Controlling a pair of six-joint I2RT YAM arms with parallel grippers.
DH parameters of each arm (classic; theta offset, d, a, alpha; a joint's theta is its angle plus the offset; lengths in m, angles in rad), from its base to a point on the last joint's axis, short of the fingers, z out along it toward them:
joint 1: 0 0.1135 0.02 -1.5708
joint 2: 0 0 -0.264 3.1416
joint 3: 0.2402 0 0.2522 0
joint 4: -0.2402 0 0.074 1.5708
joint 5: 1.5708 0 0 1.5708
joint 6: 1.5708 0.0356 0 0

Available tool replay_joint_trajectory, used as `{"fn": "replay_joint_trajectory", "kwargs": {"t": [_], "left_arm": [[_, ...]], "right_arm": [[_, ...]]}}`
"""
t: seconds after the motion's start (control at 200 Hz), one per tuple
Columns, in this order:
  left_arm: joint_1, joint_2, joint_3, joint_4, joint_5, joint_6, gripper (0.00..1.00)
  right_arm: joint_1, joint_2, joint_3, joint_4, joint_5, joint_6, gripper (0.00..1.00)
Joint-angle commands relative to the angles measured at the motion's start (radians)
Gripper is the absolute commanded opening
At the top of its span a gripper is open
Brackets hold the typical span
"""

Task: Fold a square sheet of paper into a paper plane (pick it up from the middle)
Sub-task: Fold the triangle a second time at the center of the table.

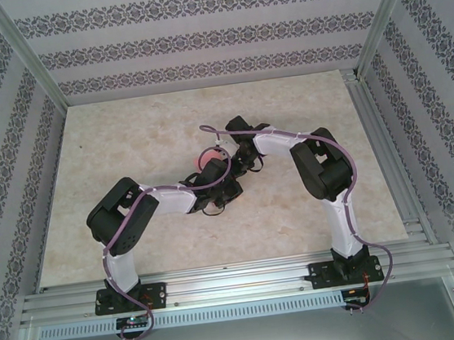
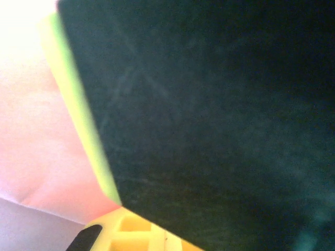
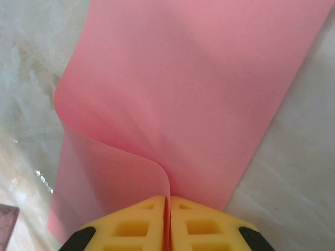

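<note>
The sheet [image 3: 199, 94] lies near the middle of the table [image 1: 125, 140], with one edge lifted and curled over. That edge is pinched between the closed fingers of the right gripper [image 3: 167, 209]. The left gripper [image 2: 152, 236] is nearly closed; whether any of the sheet is held in it cannot be told. A first fold seems to be in hand. Next, the pinched edge should be carried squarely onto the far edge before a crease is pressed.

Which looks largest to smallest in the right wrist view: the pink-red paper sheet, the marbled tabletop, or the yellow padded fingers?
1. Thin pink-red square sheet of paper
2. Beige marbled tabletop
3. Yellow padded fingers, enlarged by nearness to the camera
</note>
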Motion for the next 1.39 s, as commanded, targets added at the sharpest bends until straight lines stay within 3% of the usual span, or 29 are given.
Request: {"fn": "replay_joint_trajectory", "kwargs": {"t": [0.0,0.2,0.395,0.5,0.704,0.939,1.389], "left_arm": [[-0.040,0.027,-0.001,0.043,0.048,0.004,0.02],[-0.042,-0.025,-0.031,0.028,0.030,-0.001,0.01],[-0.040,-0.185,-0.016,-0.155,-0.107,0.091,0.02],[-0.031,-0.258,-0.062,-0.164,-0.163,0.084,0.02],[0.051,-0.370,-0.153,-0.158,-0.207,0.060,0.01],[0.117,-0.285,-0.117,-0.102,-0.137,0.041,0.00],[0.129,-0.140,-0.093,0.035,-0.066,-0.035,0.00]], "right_arm": [[0.009,0.047,0.004,-0.015,0.055,-0.018,0.11],[0.009,0.045,0.006,-0.017,0.059,-0.018,0.11],[0.009,0.044,0.009,-0.017,0.060,-0.017,0.11],[0.009,0.044,0.010,-0.016,0.062,-0.016,0.11],[0.009,0.036,0.004,-0.014,0.060,-0.016,0.11],[0.009,0.041,0.007,-0.014,0.056,-0.014,0.11],[0.008,0.044,0.006,-0.017,0.054,-0.016,0.11]]}}
